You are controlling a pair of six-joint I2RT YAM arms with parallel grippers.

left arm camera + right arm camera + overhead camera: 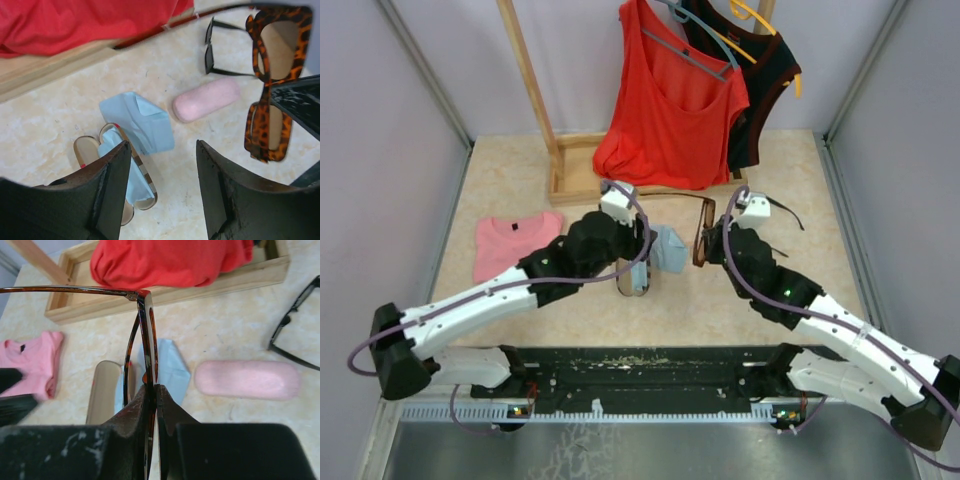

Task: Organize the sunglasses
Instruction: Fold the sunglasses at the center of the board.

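Note:
My right gripper (pixel 156 388) is shut on the brown tortoiseshell sunglasses (pixel 149 335), holding them upright above the table with one arm unfolded to the left. The same pair (pixel 270 85) hangs at the right of the left wrist view and near the middle of the top view (pixel 703 238). The black sunglasses (pixel 215 52) lie open on the table behind the pink case (pixel 206 99), to the right of the held pair (pixel 295 325). My left gripper (pixel 162 145) stands open and empty over the open plaid case (pixel 120 172).
A light blue cloth (pixel 142 122) lies in the open case (pixel 635 280) and another on the table. A folded pink shirt (pixel 515 243) lies at the left. At the back, a wooden rack base (pixel 575 175) stands with a red top (pixel 670 110) hanging over it.

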